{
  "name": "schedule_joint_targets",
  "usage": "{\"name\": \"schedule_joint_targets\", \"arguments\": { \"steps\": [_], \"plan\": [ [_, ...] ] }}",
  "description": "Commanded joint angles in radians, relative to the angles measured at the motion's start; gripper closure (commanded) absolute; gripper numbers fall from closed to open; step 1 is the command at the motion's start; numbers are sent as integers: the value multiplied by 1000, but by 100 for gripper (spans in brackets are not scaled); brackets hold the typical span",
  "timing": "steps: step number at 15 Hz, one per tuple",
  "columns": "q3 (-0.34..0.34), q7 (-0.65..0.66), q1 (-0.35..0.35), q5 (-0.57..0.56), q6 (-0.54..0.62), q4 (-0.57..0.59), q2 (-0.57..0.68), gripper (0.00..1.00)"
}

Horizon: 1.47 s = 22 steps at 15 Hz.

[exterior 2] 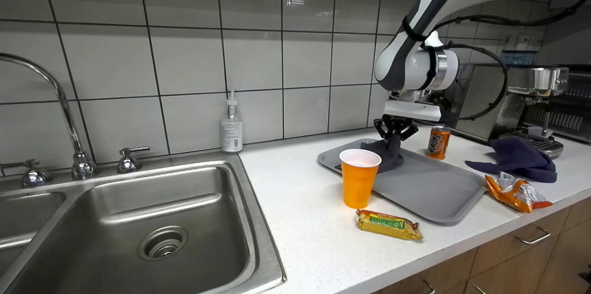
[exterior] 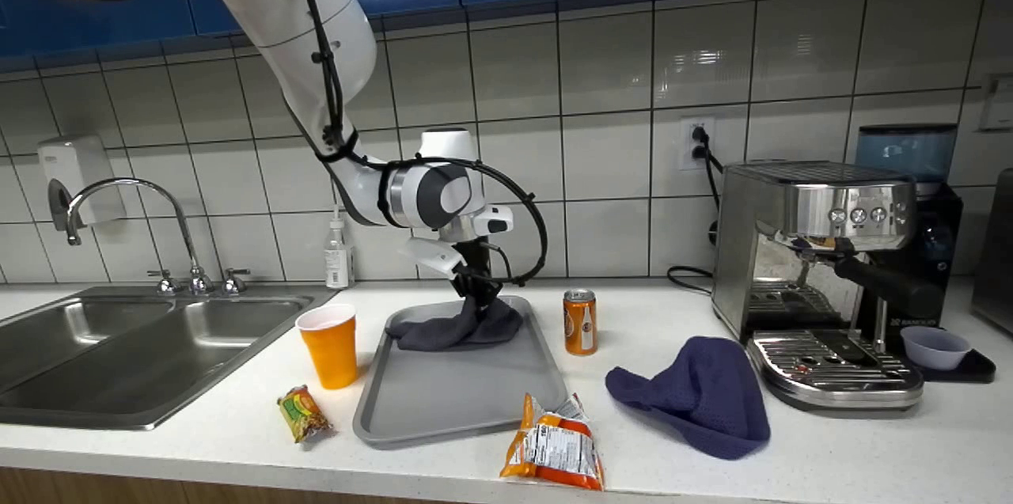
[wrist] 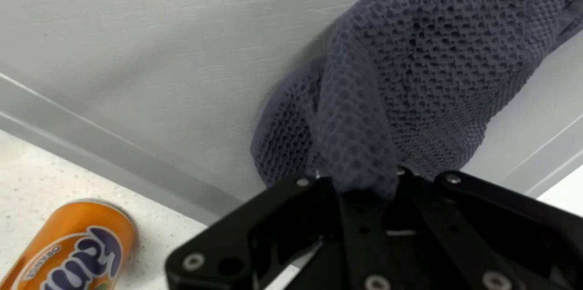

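My gripper (exterior: 477,297) points down over the far part of a grey tray (exterior: 467,401) and is shut on a dark grey textured cloth (exterior: 443,332). In the wrist view a fold of the cloth (wrist: 410,62) rises between the fingers (wrist: 364,183), which hide the pinched part. The rest of the cloth lies draped on the tray. The gripper (exterior 2: 395,135) and cloth (exterior 2: 392,151) also show in an exterior view. An orange soda can (exterior: 580,324) stands upright on the counter beside the tray. It also shows in the wrist view (wrist: 77,249), apart from the gripper.
An orange cup (exterior: 331,350) and a small snack packet (exterior: 302,413) are on the sink side of the tray. A chip bag (exterior: 554,445) touches its front corner. A purple cloth (exterior: 700,393) lies near the espresso machine (exterior: 815,203). A soap bottle (exterior: 338,255) stands behind the sink (exterior 2: 161,201).
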Motion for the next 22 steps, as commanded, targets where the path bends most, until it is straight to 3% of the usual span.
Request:
{"name": "schedule_joint_targets", "arguments": {
  "steps": [1,22],
  "plan": [
    [11,-42,-23,12,-11,-68,-92,98],
    [-16,-113,-75,17,38,-282,-425,98]
  ]
}}
